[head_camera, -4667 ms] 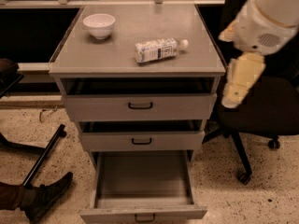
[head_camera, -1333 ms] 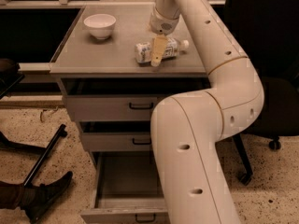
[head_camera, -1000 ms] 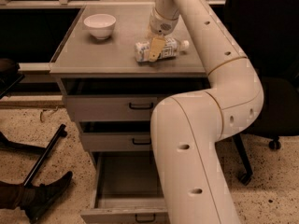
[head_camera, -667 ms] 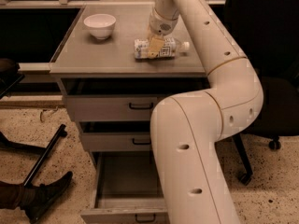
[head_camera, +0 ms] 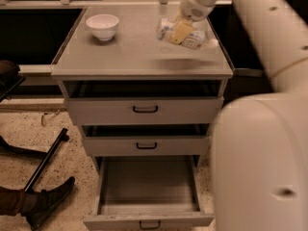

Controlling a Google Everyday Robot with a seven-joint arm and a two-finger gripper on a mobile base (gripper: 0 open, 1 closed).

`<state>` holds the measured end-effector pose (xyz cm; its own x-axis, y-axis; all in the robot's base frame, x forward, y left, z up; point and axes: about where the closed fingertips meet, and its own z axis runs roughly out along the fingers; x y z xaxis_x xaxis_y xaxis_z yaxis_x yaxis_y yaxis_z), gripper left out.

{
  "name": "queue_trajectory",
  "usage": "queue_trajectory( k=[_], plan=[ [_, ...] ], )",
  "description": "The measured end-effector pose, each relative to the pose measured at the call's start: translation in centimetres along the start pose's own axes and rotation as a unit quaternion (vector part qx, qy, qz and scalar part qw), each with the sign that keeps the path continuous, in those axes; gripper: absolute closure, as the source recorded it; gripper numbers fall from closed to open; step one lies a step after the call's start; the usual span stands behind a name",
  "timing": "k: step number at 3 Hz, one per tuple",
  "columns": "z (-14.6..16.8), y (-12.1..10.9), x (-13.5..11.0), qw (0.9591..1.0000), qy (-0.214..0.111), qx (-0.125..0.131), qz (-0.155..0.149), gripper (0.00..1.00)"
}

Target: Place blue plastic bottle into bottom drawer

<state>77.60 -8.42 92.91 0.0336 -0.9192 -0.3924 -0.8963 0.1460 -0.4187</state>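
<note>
The blue plastic bottle (head_camera: 192, 36), clear with a pale label and white cap, hangs a little above the back right of the grey cabinet top (head_camera: 130, 52). Its shadow falls on the top below it. My gripper (head_camera: 182, 32) reaches down from the upper right and is shut on the bottle's middle, with a tan finger across the label. The bottom drawer (head_camera: 148, 210) is pulled far out at the foot of the cabinet. Its grey tray holds nothing, and its small black handle is at the front.
A white bowl (head_camera: 102, 26) stands at the back left of the cabinet top. The two upper drawers (head_camera: 144, 110) stand slightly ajar. My large arm (head_camera: 262, 158) fills the right side. A person's shoe (head_camera: 45, 201) and a black pole (head_camera: 45, 159) lie on the floor at left.
The gripper closed on the bottle as it lay on the cabinet top. It has now lifted it up and to the right, clear of the surface.
</note>
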Motion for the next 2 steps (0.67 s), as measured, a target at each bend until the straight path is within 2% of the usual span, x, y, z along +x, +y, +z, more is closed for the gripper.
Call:
queue_trajectory(
  k=[1,2],
  plan=[
    [-9.8,0.2,0.6,0.9927,-0.051,0.090,0.061,1.00],
    [-18.8,3.7,-4.2,0.9773,-0.139,0.148,0.062,1.00]
  ],
)
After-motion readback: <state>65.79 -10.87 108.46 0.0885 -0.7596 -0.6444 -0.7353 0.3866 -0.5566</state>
